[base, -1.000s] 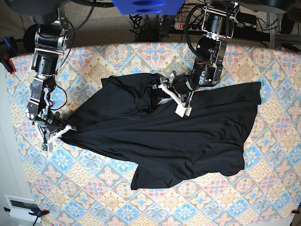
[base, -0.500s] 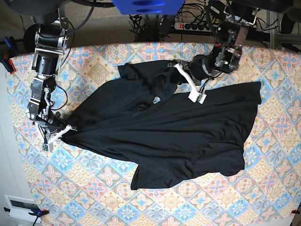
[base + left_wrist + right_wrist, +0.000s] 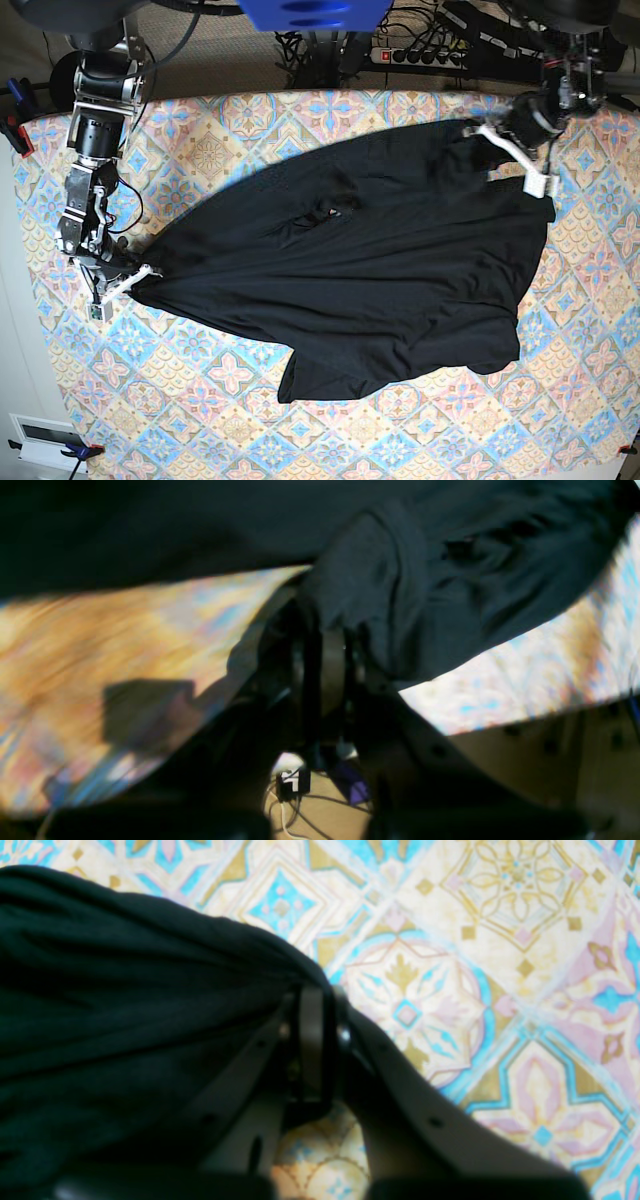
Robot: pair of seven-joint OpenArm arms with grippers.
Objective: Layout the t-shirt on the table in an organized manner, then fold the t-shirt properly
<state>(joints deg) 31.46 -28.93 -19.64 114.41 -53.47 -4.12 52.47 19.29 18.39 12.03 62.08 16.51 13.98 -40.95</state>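
Base view: overhead, looking straight down on the whole table (image 3: 230, 420). Left wrist view: close, along its gripper (image 3: 325, 645), blurred. Right wrist view: close, downward at its gripper (image 3: 312, 1040). All share the t-shirt (image 3: 380, 290).

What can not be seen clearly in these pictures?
- Left wrist view: the table pattern is smeared by motion blur.
- Base view: the left gripper fingertips, hidden in t-shirt fabric.
- Right wrist view: the right gripper tips, buried in cloth.
- Base view: sleeves, lost in black folds.
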